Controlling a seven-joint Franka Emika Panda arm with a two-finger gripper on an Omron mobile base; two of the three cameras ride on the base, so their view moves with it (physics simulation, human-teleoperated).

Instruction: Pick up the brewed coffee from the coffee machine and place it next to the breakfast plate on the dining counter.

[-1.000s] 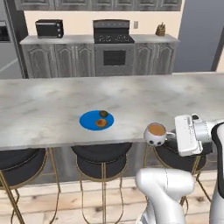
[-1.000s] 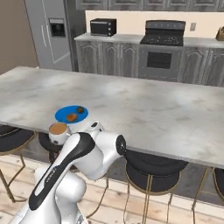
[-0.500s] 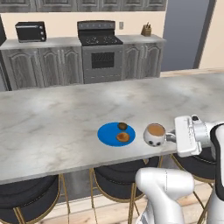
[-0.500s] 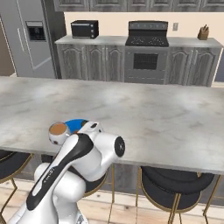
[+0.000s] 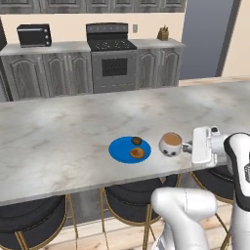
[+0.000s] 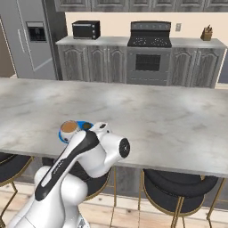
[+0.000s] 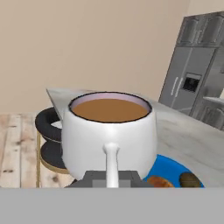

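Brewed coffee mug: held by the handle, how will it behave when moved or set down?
The mug is full nearly to the rim, so a tilt or jolt would likely slosh coffee. The gripper pinches only its thin side handle, so it may swing or twist. It looks rigid with a rounded body, probably settling upright beside the blue plate.

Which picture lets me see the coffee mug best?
The hand view: the mug is up close, showing the brown coffee and the handle pinched by the gripper. The left base view shows it small beside the blue plate. In the right base view the arm partly covers it.
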